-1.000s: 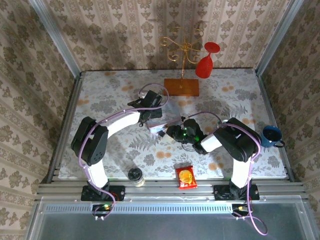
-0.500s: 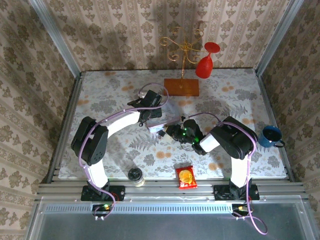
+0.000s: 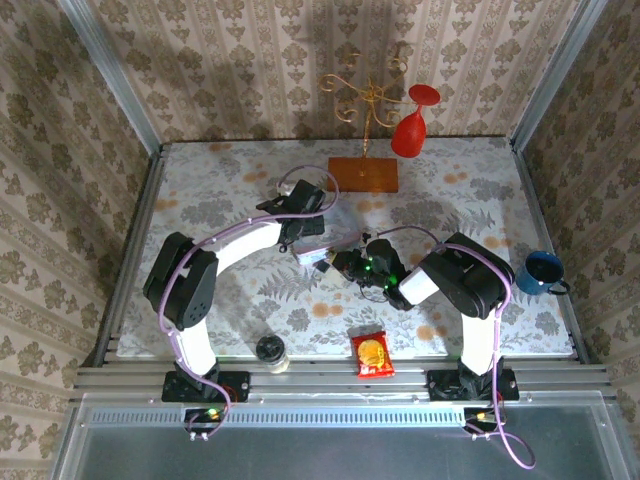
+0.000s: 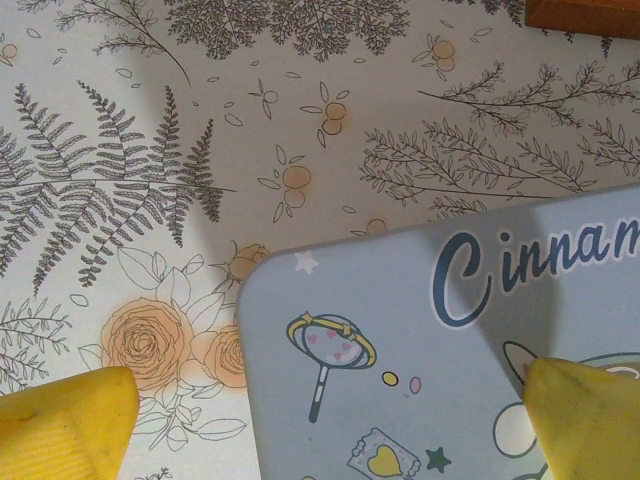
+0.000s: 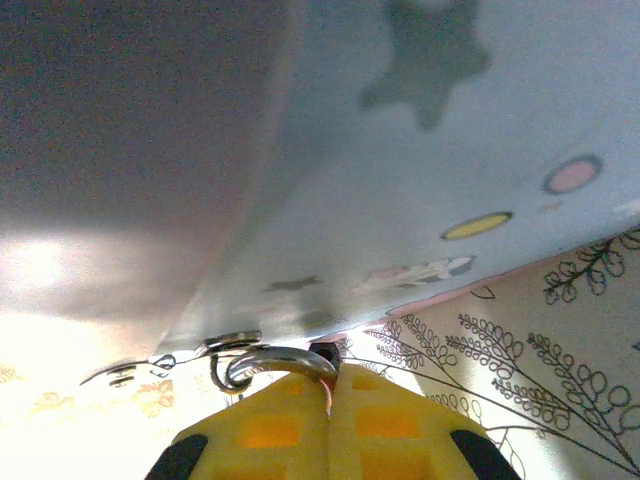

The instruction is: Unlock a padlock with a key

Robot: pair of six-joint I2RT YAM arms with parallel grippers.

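Note:
A pale blue cartoon-printed tin (image 4: 420,350) lies on the floral table; it also appears mid-table (image 3: 322,248). My left gripper (image 4: 330,385) hovers open over the tin's corner, its yellow fingers (image 4: 70,420) wide apart and not touching it (image 3: 305,228). My right gripper (image 5: 333,372) is shut low at the tin's edge (image 3: 346,264). A thin key seems pinched between its pads, with a silver ring (image 5: 270,363) curling out to the left. A tiny dark block, apparently the padlock (image 5: 322,351), sits right at the fingertips under the tin's rim (image 5: 420,150).
A gold wire stand on an orange wooden base (image 3: 362,173) holds a red wine glass (image 3: 412,122) at the back. A blue cup (image 3: 545,271) sits at the right edge. A red snack packet (image 3: 372,354) and a small jar (image 3: 272,352) lie near the front.
My right gripper has edged slightly left and away, closer to the tin. The left arm has stayed in place over the tin.

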